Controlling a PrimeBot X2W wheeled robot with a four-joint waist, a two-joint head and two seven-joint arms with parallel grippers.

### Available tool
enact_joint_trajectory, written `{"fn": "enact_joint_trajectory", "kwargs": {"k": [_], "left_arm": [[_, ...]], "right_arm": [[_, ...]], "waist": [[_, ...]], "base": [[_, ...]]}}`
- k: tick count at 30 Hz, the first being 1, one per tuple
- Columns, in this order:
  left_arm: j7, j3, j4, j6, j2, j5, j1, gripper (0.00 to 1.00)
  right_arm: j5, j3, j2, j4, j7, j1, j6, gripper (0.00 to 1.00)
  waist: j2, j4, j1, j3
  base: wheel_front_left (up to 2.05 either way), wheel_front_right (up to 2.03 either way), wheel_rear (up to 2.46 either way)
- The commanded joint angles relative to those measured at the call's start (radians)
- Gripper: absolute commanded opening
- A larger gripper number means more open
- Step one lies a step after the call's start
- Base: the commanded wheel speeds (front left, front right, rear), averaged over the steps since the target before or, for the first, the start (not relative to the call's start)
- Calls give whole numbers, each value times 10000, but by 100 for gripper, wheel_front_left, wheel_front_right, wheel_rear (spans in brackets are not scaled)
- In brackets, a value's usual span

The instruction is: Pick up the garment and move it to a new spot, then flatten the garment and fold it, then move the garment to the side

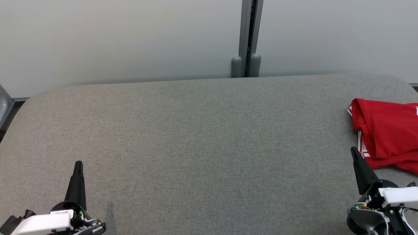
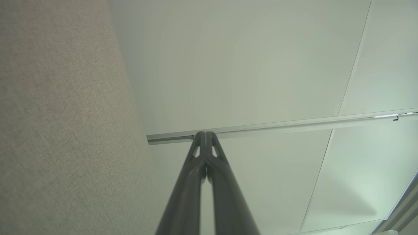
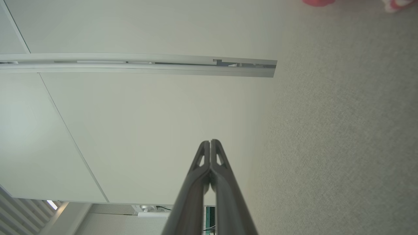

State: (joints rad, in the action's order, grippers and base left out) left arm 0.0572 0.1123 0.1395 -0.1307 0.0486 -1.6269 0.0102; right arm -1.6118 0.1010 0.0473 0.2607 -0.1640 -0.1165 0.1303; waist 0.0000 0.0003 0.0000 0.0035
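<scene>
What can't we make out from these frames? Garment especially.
Red garment: head view's right edge cuts it off; full shape and type unknown.
Same garment, right wrist view: blurred red scraps, cut by the top edge.
Right gripper: shut, tip beside the garment's hem in head view; touching or apart, cannot tell.

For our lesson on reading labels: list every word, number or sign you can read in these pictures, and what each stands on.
Nothing is readable.
On the left gripper: tiny dark marking on its white housing, too small to read.
On the right gripper: faint marking on its white housing, too small.
On the red garment: white patch cut off at the picture's edge, unreadable.
</scene>
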Motion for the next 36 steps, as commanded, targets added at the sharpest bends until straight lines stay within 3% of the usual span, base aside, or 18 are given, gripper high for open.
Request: {"fn": "enact_joint_trajectory", "kwargs": {"k": [1,36], "left_arm": [[29,47,2,-33,22,47,-238,0],[27,50,1,-33,20,52,-239,0]], "right_arm": [[-25,32,51,-24,-18,-84,8,0],[-26,31,51,-24,-16,-83,8,0]], "waist": [[0,0,0,0],[0,0,0,0]], "base": [[0,0,0],[0,0,0]]}}
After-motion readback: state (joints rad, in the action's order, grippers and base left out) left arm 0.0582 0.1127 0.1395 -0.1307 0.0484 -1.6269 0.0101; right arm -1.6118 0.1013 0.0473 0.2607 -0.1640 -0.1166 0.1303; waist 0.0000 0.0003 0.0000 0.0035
